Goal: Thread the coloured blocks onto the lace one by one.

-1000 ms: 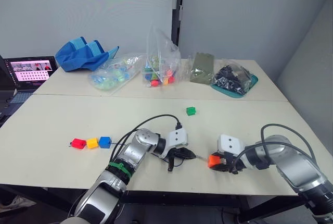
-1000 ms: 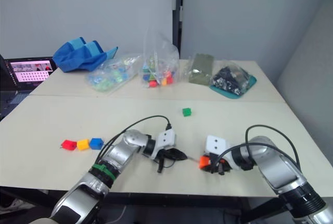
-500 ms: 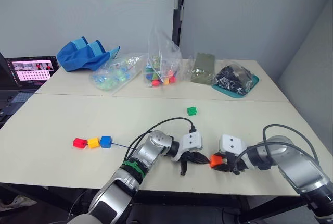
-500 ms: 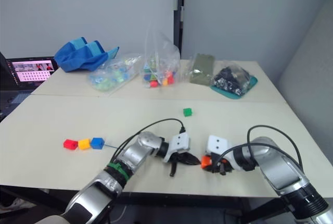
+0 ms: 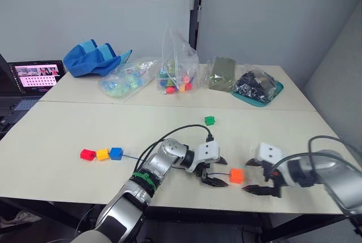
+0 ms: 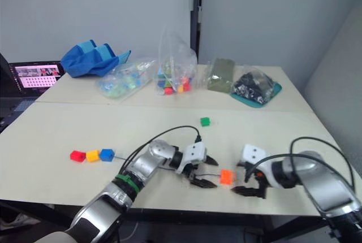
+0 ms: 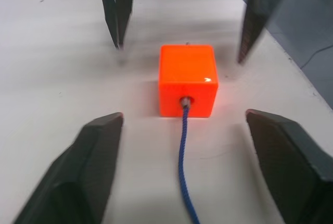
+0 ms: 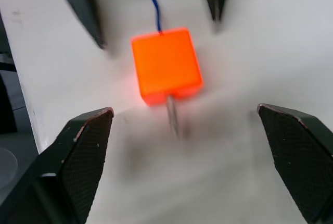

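Observation:
The orange block (image 5: 236, 176) lies on the table between my two grippers, touched by neither. The dark blue lace (image 7: 183, 151) enters one of its faces, and the stiff pale tip (image 8: 171, 114) sticks out of the opposite face. My left gripper (image 5: 218, 172) is open just left of the block, its fingers spread around the lace. My right gripper (image 5: 251, 177) is open just right of it. The red (image 5: 87, 154), yellow (image 5: 102, 154) and blue (image 5: 116, 153) blocks sit in a row on the lace at the left. A green block (image 5: 209, 120) lies loose farther back.
Clear bags of colourful pieces (image 5: 175, 68) stand along the back with a blue cloth bag (image 5: 93, 56), a green pad (image 5: 220, 73) and a teal tray of dark pieces (image 5: 257, 87). A laptop (image 5: 37, 76) sits at the far left. The table's front edge is close.
Both grippers have opened. The right one let go of the orange block and drew back to the right; the left one released the lace. The block now rests on the table.

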Robot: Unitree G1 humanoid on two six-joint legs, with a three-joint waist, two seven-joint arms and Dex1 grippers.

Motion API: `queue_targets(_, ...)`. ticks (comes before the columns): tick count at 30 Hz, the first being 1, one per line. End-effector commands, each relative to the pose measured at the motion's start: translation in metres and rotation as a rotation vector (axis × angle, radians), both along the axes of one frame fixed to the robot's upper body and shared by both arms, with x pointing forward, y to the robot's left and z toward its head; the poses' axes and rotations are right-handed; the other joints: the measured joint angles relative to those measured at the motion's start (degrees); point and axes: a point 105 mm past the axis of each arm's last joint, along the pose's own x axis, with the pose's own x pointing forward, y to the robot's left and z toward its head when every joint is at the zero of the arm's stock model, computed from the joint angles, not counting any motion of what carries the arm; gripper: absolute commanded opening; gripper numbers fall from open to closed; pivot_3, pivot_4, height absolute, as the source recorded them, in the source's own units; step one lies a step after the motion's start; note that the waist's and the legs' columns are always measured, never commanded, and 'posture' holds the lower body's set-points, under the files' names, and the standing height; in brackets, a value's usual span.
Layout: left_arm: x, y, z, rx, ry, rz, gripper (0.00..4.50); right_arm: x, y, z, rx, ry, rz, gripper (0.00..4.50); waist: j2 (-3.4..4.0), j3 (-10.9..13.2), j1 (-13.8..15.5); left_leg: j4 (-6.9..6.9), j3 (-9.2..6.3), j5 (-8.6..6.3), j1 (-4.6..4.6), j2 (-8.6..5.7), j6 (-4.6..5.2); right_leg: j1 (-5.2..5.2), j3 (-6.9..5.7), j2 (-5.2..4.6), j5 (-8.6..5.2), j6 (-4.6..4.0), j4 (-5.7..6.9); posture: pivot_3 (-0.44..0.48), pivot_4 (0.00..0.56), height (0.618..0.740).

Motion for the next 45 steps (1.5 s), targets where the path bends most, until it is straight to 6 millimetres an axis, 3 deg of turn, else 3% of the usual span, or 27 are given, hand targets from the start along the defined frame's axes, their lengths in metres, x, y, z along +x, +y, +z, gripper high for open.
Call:
queue_targets(1,-0.006,-0.017,0.008,-0.034,-0.046,-0.053,4.12,-0.007,-0.002,0.01,0.02,-0.034,-0.014,4.5,-0.01,0.0,-0.02,0.0,0.0,0.0,0.0,0.0,0.0,0.0,0.0,0.0,0.0,0.0,0.0,0.0,0.15,0.74)
queue_targets(7,-0.01,-0.032,0.004,-0.053,-0.049,-0.053,4.12,-0.013,-0.006,0.005,0.01,-0.072,-0.055,4.5,0.0,0.0,-0.42,0.02,0.0,0.0,0.03,0.0,0.0,0.0,0.03,0.0,0.0,0.01,0.03,0.0,0.15,0.74)
queue_targets(10,-0.014,-0.03,-0.002,-0.03,-0.033,-0.075,3.35,-0.011,-0.005,0.004,0.005,-0.112,-0.065,4.5,0.0,0.0,-0.41,0.02,0.0,0.0,0.03,0.0,0.0,0.0,0.04,0.0,0.0,0.01,0.02,0.0,0.15,0.74)
queue_targets(16,-0.012,-0.023,-0.005,-0.015,-0.028,-0.063,1.33,-0.01,-0.004,-0.002,-0.01,-0.12,-0.057,4.5,0.0,0.0,-0.25,0.02,0.0,0.0,0.02,-0.01,0.0,0.0,0.04,0.0,0.0,0.01,0.02,0.0,0.15,0.74)
queue_targets(17,-0.011,-0.022,-0.005,-0.012,-0.032,-0.054,1.21,-0.008,-0.002,-0.002,-0.009,-0.123,-0.051,4.5,0.0,0.0,-0.29,0.02,0.0,0.0,0.03,-0.01,0.0,0.0,0.04,0.0,0.0,0.01,0.02,0.0,0.15,0.74)
queue_targets(26,-0.008,-0.018,-0.008,-0.002,-0.028,-0.025,1.21,-0.002,0.018,-0.009,0.005,-0.125,0.021,4.5,0.01,0.0,-0.34,0.02,0.0,0.0,0.03,-0.01,0.0,0.01,0.04,0.0,0.0,0.01,0.03,0.0,0.15,0.74)
queue_targets(27,-0.008,-0.018,-0.009,-0.001,-0.028,-0.025,1.21,-0.002,0.019,-0.01,0.012,-0.117,0.019,3.97,0.01,-0.01,-0.35,0.02,0.0,0.0,0.03,-0.01,0.0,0.01,0.04,0.0,0.0,0.01,0.03,0.0,0.15,0.74)
queue_targets(38,-0.006,-0.014,-0.011,0.006,-0.027,0.001,1.21,-0.008,0.022,-0.018,0.028,-0.07,0.022,0.25,0.01,-0.01,-0.36,0.07,0.0,0.01,0.07,-0.01,0.0,0.05,0.04,0.0,0.01,0.03,0.05,0.0,0.15,0.74)
queue_targets(39,-0.006,-0.013,-0.011,0.006,-0.028,0.004,1.21,-0.008,0.022,-0.017,0.028,-0.07,0.025,0.03,0.01,-0.01,-0.36,0.07,0.0,0.01,0.07,-0.01,0.0,0.05,0.04,0.0,0.01,0.03,0.05,0.0,0.15,0.74)
queue_targets(45,0.005,0.009,-0.001,-0.024,-0.004,0.073,1.21,0.003,0.014,-0.016,-0.039,-0.113,0.065,0.0,0.02,-0.01,-0.93,0.05,0.0,0.01,0.11,0.0,0.0,0.05,0.05,0.01,0.01,0.02,0.07,0.0,0.15,0.74)
